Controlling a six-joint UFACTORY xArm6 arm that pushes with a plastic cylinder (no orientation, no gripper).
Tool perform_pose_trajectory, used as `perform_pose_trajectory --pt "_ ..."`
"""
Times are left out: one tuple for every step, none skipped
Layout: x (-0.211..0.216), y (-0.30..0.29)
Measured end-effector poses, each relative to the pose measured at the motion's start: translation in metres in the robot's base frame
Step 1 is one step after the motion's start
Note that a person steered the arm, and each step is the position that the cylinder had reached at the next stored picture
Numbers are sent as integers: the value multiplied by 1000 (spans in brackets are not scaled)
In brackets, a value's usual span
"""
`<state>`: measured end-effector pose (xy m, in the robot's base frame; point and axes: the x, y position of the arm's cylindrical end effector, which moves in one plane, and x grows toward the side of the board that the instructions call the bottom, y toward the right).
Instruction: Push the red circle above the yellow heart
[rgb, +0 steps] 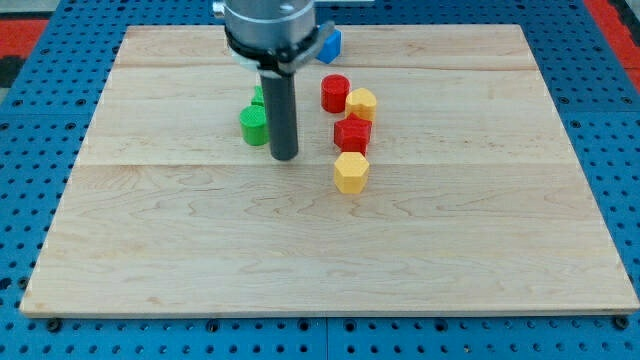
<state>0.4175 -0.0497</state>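
My tip rests on the pale wooden board, just to the view's right of the green round block; a second green block peeks out behind the rod, its shape hidden. I carry no gripper, only the dark straight rod, and it holds nothing. The red circle block lies right of the rod, touching the small yellow heart block on its right; below them sit a red angular block and a yellow hexagonal block; a blue block shows at the view's top, partly hidden. No containers appear; every block lies loose on the board.
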Motion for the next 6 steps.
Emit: perform_pose_trajectory --pt "-23 15" --pt "-58 25" --pt "-83 46" --pt "-97 47" --pt "-109 47" --pt "-119 50"
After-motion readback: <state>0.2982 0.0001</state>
